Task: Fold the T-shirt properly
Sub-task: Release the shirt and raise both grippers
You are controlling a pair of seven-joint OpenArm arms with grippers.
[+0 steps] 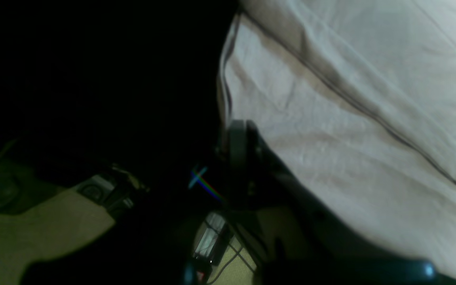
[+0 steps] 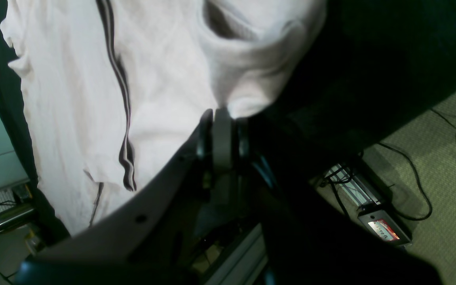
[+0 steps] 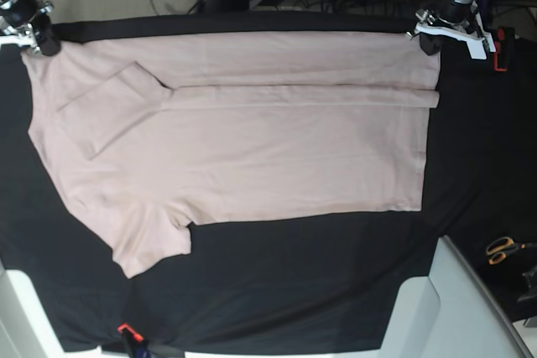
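Near edge: black cloth bare in front of the shirt; one sleeve spread flat toward the viewer at the base view's left.
Shirt: pale pink T-shirt lies lengthwise across the cloth, collar end at the base view's left, hem at its right.
Fold so far: the far long side is turned over toward the middle, leaving a straight doubled band along the body; the far sleeve lies folded in on the chest.
Right gripper: right gripper at the far left corner in the base view, jaws closed on the shirt's shoulder edge; its wrist view shows cloth pinched at the tips.
Left gripper: left gripper at the far right corner in the base view, jaws closed at the hem corner; its wrist view shows the tips against the shirt's edge, seemingly gripping it.
Step in hand: first lengthwise fold, by my reading; both pincers hold the far edge's two ends.
Next move: probably release this edge evenly so the band stays flat, then take the near side and sleeve and bring them over to match.
Care: both ends should travel together, or the fold line will skew.
Far off: scissors lie on the cloth well right of the shirt.
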